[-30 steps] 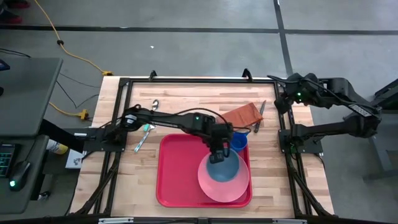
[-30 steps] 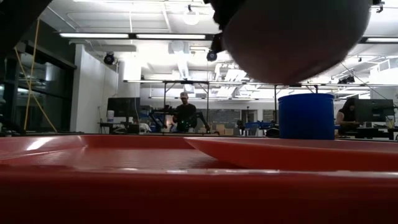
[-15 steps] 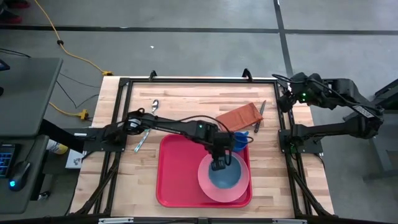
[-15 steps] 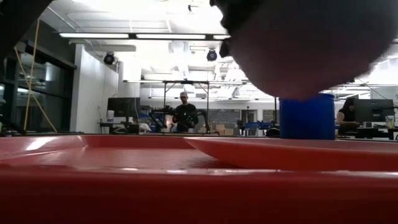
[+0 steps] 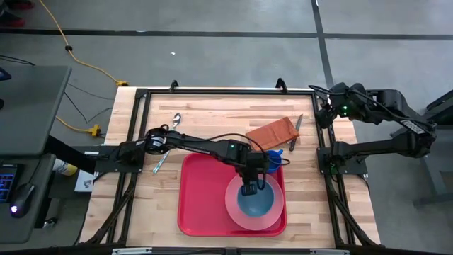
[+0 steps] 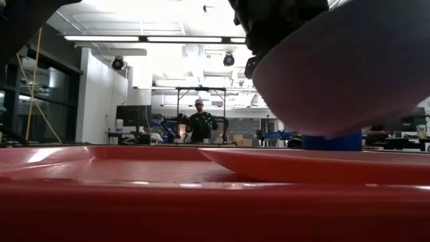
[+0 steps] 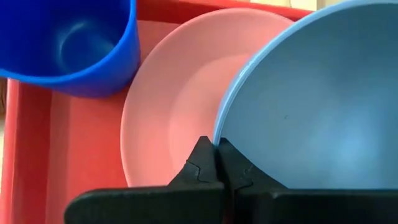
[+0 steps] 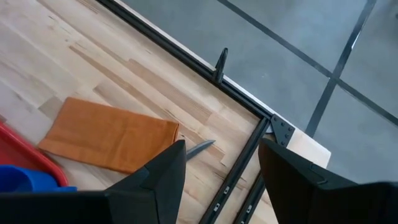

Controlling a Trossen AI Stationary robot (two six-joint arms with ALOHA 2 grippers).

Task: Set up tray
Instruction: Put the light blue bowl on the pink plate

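Note:
The red tray lies on the near middle of the table. On its right half rests a round pink plate, with a blue cup standing at the tray's far right corner. My left gripper is over the plate, shut on a light blue bowl. In the low view the bowl's underside hovers just above the plate's rim. My right gripper is open and waits over the table's far right corner. My left gripper pinches the bowl's rim on the side toward the table's far edge, one finger inside the bowl and one outside. The fingers come from above, pointing down. The bowl hangs tilted, a little above the pink plate.
An orange-brown napkin and a knife lie on the wood beyond the tray. A spoon and a fork lie to the tray's far left. A black frame rims the table. People stand in the room behind.
My left gripper has moved down and toward the table's near edge, carrying the bowl from above the cup's side to low over the plate's middle. The bowl has dropped to just above the plate.

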